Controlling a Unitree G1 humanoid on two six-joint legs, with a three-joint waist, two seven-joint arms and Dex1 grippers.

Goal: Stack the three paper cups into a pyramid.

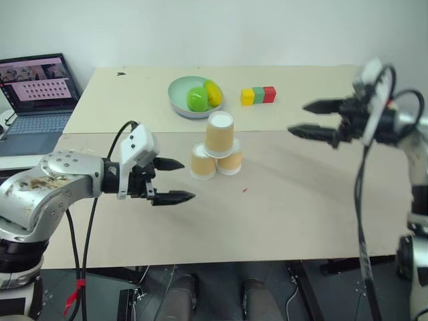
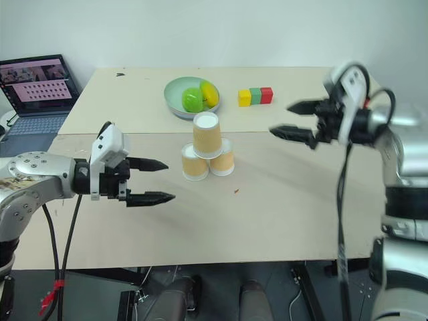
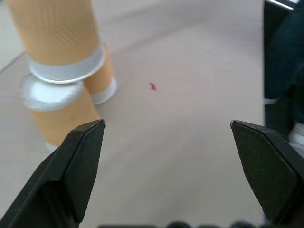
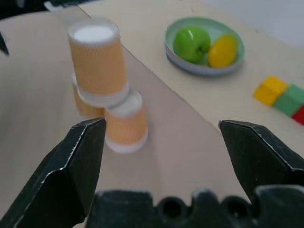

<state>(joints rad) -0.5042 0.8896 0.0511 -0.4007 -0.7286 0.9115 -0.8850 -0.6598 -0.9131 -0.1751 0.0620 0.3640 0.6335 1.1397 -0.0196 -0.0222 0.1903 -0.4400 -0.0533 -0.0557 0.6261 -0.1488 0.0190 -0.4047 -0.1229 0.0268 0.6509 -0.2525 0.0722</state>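
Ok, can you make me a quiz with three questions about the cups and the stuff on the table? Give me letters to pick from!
1. Where is the top cup?
A. inside the bowl
B. resting on the two lower cups
C. in a gripper

2. How many colored blocks sit in the row?
A. three
B. five
C. one

3. How are the left gripper and the right gripper?
A. both shut on cups
B. one holds the apple
C. both open and holding nothing

Answers:
1 B, it sits across the two lower cups.
2 A, yellow, green and red, beside the pale green bowl.
3 C, their fingers are spread apart, away from the pyramid.
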